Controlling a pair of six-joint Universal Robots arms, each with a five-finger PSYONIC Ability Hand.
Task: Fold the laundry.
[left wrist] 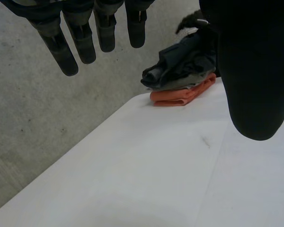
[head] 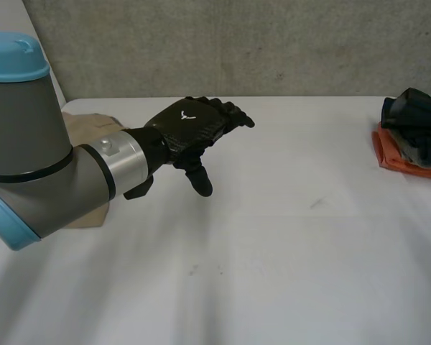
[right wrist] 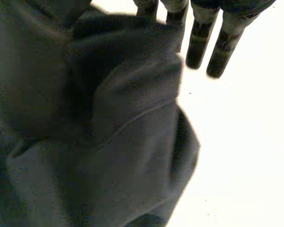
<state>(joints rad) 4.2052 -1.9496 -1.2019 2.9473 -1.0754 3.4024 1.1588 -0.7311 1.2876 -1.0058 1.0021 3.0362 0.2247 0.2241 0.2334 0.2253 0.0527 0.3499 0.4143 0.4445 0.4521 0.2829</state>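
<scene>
Left hand empty, fingers straight, dark cloth pile well beyond fingertips; right hand over it, hold untellable, so a lift could drag the orange cloth along.

White table, a few small dark marks on its surface. Folded orange cloth lies flat at the far edge, with a heap of dark clothes resting on top of it. Tan cloth lies well apart from the orange cloth, across the table's width, partly hidden.

Lab-like test space: white table (bare concrete wall behind)
</scene>
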